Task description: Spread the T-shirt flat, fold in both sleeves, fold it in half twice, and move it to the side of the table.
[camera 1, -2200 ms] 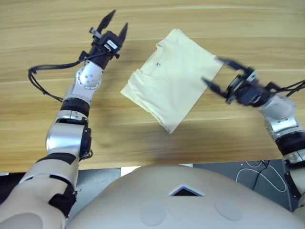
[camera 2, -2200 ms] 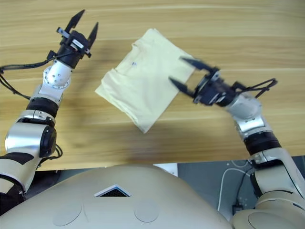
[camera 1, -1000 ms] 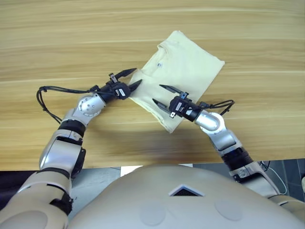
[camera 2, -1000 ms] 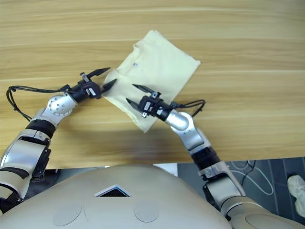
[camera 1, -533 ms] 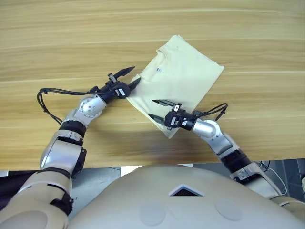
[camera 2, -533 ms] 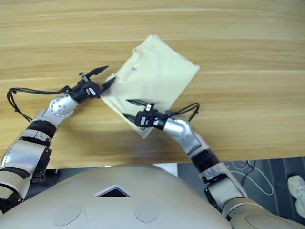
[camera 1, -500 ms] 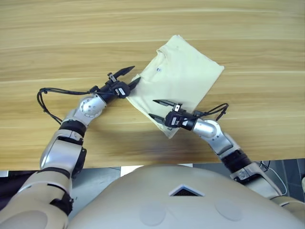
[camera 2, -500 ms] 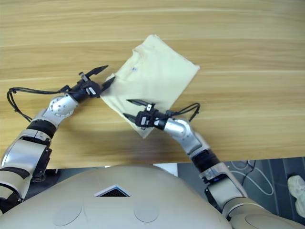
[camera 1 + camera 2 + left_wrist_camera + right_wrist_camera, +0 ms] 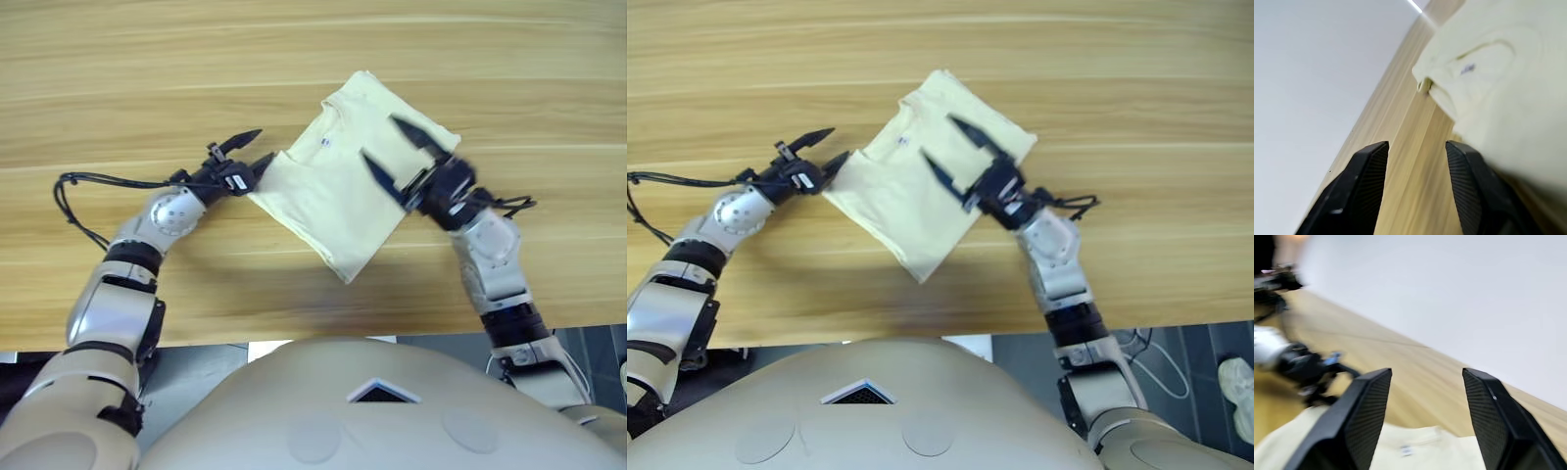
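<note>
The folded pale yellow T-shirt (image 9: 338,201) is laid diagonally on the wooden table (image 9: 147,59), towards its near edge. The left gripper (image 9: 263,145) is held low at the shirt's left corner, fingers spread. The right gripper (image 9: 380,138) is held above the shirt's right half, fingers spread wide.

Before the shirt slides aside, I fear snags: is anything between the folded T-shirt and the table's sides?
Nothing visible. The T-shirt lies on the table, the left gripper open beside its left corner, the right gripper open above it.
</note>
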Motion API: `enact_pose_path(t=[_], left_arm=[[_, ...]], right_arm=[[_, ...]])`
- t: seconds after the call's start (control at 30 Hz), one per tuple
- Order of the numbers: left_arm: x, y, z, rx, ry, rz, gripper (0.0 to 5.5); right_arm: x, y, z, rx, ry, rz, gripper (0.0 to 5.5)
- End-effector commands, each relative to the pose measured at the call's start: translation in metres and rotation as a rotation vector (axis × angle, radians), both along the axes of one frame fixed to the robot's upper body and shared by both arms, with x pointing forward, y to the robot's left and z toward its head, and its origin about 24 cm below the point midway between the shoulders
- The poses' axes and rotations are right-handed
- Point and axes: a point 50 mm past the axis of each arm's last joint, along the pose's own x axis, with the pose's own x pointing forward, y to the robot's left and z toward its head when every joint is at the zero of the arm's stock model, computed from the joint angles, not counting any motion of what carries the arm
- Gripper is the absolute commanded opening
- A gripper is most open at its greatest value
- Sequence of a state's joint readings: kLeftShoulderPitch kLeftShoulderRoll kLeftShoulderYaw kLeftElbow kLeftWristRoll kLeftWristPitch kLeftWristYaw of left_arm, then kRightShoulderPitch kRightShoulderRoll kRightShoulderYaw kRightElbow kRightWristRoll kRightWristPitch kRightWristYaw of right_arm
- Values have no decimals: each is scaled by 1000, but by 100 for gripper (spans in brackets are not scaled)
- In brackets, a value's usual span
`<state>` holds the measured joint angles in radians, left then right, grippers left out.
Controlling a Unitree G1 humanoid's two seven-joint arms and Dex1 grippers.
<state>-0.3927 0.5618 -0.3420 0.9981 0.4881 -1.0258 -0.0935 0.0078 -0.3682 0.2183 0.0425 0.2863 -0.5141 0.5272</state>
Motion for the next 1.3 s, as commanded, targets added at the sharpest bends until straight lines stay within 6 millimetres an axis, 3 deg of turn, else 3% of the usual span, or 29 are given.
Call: enact_pose_path(t=[0.03, 0.13, 0.2, 0.3, 0.4, 0.5, 0.63, 0.7, 0.8, 0.9, 0.97, 1.1, 1.23, 1.3], left_arm=[[11, 5, 37, -7, -200, -10, 215], [36, -3, 82, -46, -411, 18, 215], [46, -24, 89, 13, -421, -80, 215], [49, -58, 65, 191, -284, -301, 215], [44, -79, 20, 483, -53, -478, 215], [34, -68, -12, 672, 123, -506, 215], [27, -42, -23, 706, 201, -443, 215], [26, -28, -20, 658, 187, -373, 215], [8, -7, -19, 459, 150, -280, 215], [-28, -2, -25, 319, 104, -220, 215], [-42, -14, -6, 238, 2, -167, 215], [-31, -42, 73, -27, -229, -74, 215], [-10, -29, 129, -184, -383, 114, 215], [-6, -24, 144, -236, -417, 182, 215]], right_arm=[[13, -5, 6, 11, -10, -50, 267], [20, -9, 6, 14, -13, -101, 267], [23, -9, 4, -1, -16, -115, 267], [28, -5, -1, -45, -16, -125, 267], [31, 0, -4, -94, -30, -113, 267], [33, 3, -5, -114, -46, -102, 267], [38, 2, -6, -134, -45, -116, 267], [37, 3, -7, -134, -46, -110, 267], [30, 4, -15, -160, -28, -87, 267], [20, 4, -20, -231, -33, -54, 267], [13, 1, -16, -251, -51, -48, 267], [6, -7, -10, -274, -79, -80, 267], [-7, 6, -17, -396, -107, -3, 267], [-14, 10, -23, -490, -121, 29, 267]])
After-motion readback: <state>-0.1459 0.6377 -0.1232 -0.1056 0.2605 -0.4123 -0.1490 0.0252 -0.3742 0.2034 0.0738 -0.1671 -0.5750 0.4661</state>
